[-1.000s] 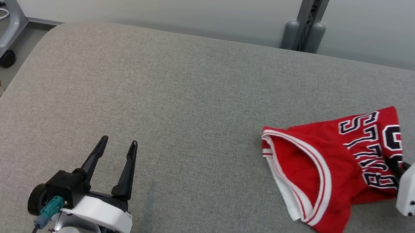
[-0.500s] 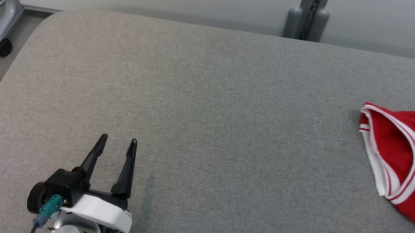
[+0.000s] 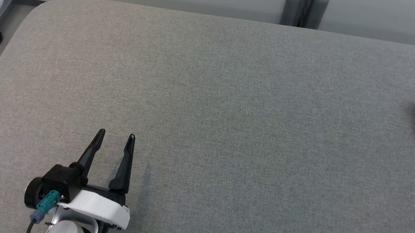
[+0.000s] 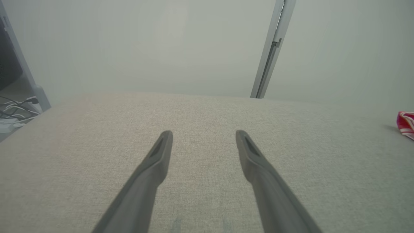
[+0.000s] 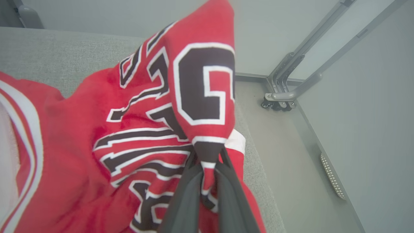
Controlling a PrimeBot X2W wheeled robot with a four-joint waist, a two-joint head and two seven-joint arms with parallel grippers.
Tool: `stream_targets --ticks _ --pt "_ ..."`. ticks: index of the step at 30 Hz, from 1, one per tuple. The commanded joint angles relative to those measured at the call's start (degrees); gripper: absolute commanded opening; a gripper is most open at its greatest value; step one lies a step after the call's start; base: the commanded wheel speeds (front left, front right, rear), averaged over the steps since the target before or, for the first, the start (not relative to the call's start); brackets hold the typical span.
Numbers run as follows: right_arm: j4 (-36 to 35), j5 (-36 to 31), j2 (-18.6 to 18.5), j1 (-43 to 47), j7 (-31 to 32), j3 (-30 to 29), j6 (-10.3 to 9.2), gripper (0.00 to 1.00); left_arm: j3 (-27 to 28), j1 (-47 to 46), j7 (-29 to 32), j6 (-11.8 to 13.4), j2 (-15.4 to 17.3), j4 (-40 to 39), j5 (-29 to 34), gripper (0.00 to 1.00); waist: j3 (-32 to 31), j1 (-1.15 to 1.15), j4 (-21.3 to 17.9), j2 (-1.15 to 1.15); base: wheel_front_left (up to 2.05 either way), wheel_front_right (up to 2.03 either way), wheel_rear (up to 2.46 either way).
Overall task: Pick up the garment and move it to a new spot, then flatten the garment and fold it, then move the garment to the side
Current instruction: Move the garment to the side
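Jersey was at the far right edge of your grey surface, bunched up, with the jaws of your right gripper clamped on a fold, left gripper wide open and empty, so I'd guess flattening and folding were yet to do.
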Motion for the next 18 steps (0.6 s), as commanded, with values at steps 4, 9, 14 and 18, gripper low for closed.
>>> stream_targets --ticks 4,9,14,18 --pt "0.4 -2.7 -3.3 1.7 1.1 -4.0 -0.01 0.00 -0.3 -1.1 -0.2 -0.4 0.2 0.1 0.4 1.00 1.0 0.00 -0.2 0.00 0.00 0.00 0.00" --pt "0.3 -6.7 -3.5 3.0 1.9 -9.4 0.00 0.00 -0.3 -1.6 -0.2 -0.6 0.2 0.3 0.5 1.00 1.8 0.00 0.0 0.00 0.00 0.00 0.00" --pt "0.4 -10.6 -2.6 4.6 3.0 -14.8 -0.01 0.00 -0.3 -1.8 -0.2 -0.8 0.2 0.4 0.6 1.00 2.6 0.00 0.1 0.00 0.00 0.00 0.00" --pt "0.3 -13.2 -2.1 5.5 3.4 -18.4 0.00 0.00 -0.2 -2.1 -0.2 -1.0 0.2 0.6 1.0 1.00 3.1 0.00 0.2 0.00 0.00 0.00 0.00"
